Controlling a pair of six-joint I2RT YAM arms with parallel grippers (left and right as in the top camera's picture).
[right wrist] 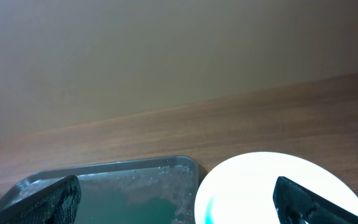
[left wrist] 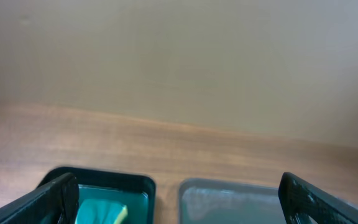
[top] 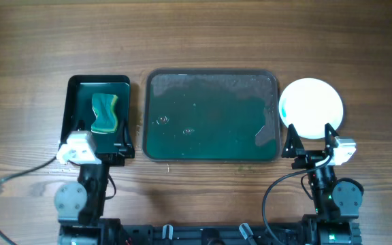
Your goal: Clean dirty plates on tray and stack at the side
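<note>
The large dark tray [top: 156, 151] lies mid-table, holding teal-green water and foam but no plates; it also shows in the left wrist view [left wrist: 229, 190] and the right wrist view [right wrist: 104, 171]. A white plate stack [top: 312, 105] sits on the wood just right of the tray, with a small teal smear at its left edge; how many plates it holds cannot be told. It fills the lower right of the right wrist view [right wrist: 260, 183]. My left gripper [top: 105, 139] is open and empty over the near end of the small black tray. My right gripper [top: 310, 139] is open and empty at the plate's near edge.
A smaller black tray [top: 73, 92] stands left of the large tray and holds a teal and yellow sponge [top: 104, 112], also in the left wrist view [left wrist: 101, 214]. Bare wooden table [top: 196, 34] lies behind both trays.
</note>
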